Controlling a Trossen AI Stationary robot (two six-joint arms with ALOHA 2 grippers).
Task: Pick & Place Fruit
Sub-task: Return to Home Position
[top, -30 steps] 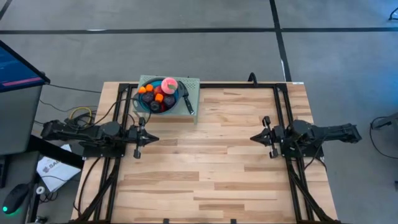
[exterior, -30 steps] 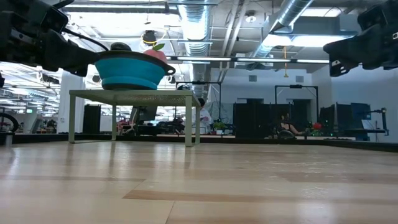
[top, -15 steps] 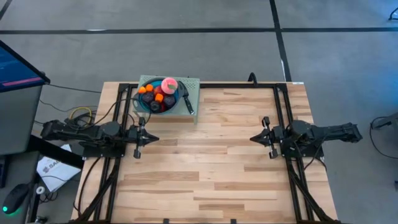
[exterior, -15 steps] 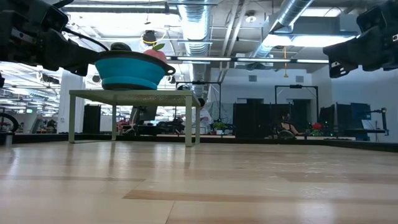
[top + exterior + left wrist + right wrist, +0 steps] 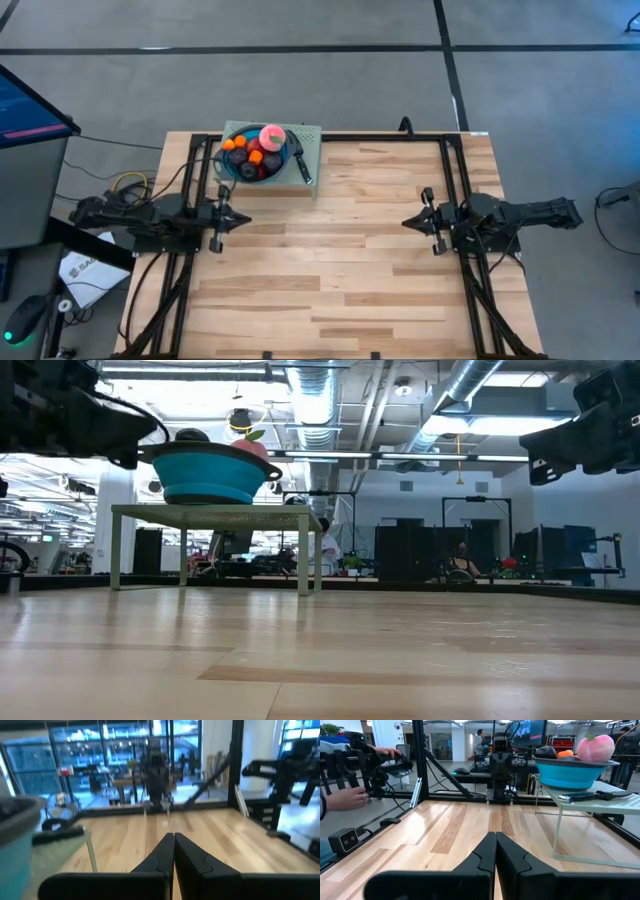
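Observation:
The fruit [image 5: 257, 152] lies piled in a blue bowl [image 5: 232, 165]: a pink piece [image 5: 595, 747], small orange ones, red and dark purple ones. The bowl stands on a small pale green stand [image 5: 310, 135] at the table's far left, which rests on thin legs [image 5: 302, 550]. A black knife [image 5: 303, 166] lies on the stand beside the bowl. My left gripper [image 5: 245, 219] is shut and hovers near-side of the stand, holding nothing. My right gripper [image 5: 405, 221] is shut and hovers at the table's right, far from the bowl.
Bare wooden tabletop [image 5: 330, 250] lies between the two grippers. Black frame rails [image 5: 455, 180] run along the table's sides. A person's hands [image 5: 350, 797] work a device beyond the table. A monitor [image 5: 30, 110] stands off the table's left.
My left gripper has risen a little and drawn slightly back toward the table's left edge, staying shut. The right arm, the bowl and the fruit have kept still.

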